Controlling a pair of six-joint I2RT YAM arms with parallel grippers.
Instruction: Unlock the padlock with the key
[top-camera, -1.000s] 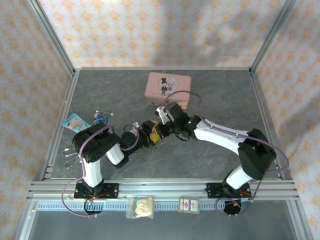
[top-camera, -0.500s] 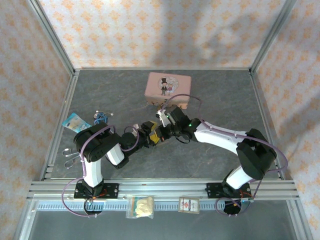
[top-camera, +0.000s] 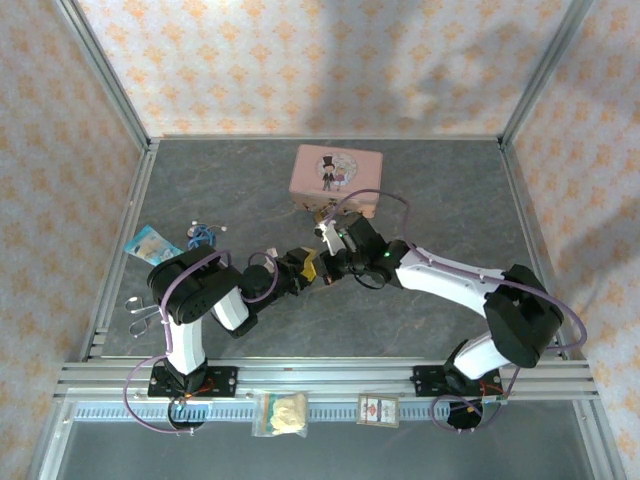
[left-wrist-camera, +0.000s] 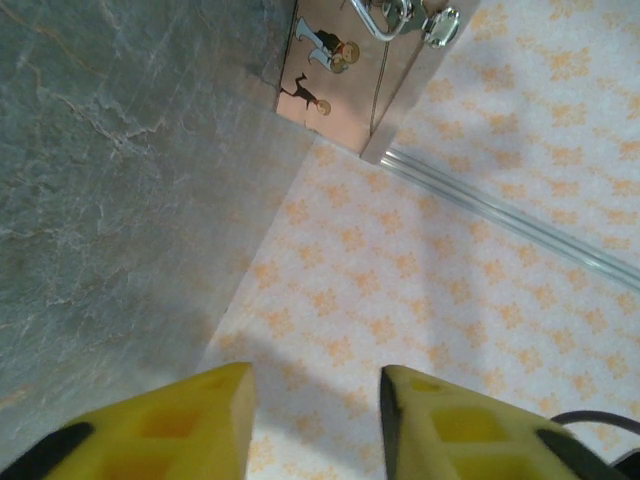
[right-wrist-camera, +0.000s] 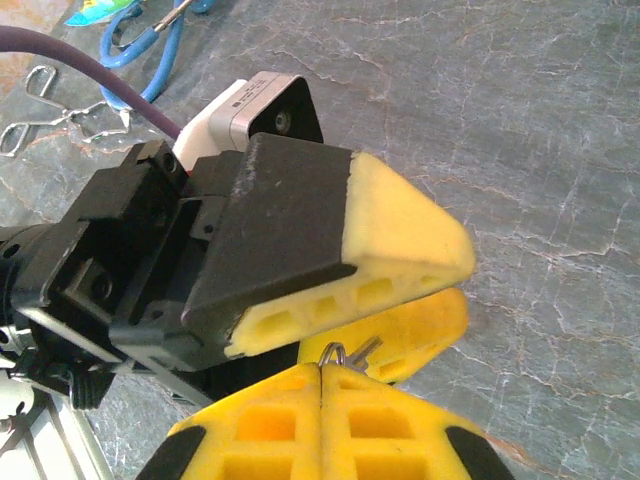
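My right hand (right-wrist-camera: 321, 374) is clenched on a thin silvery loop (right-wrist-camera: 347, 351), likely the key's, low in frame beside my released left hand (right-wrist-camera: 457, 286); next, a steady handover.

The left arm (top-camera: 195, 290) bends up from its base and reaches to the right, in toward the middle. The left pincer (left-wrist-camera: 315, 385) has its two yellow fingers (left-wrist-camera: 205, 405) standing apart, with nothing between them. The right arm (top-camera: 450, 275) bends at the elbow and reaches left to meet it. The right pincer (right-wrist-camera: 322, 372) is pressed tight together, and a small silvery wire loop (right-wrist-camera: 347, 352) pokes out at its tips. The two pincers point at each other, tips just beside each other.
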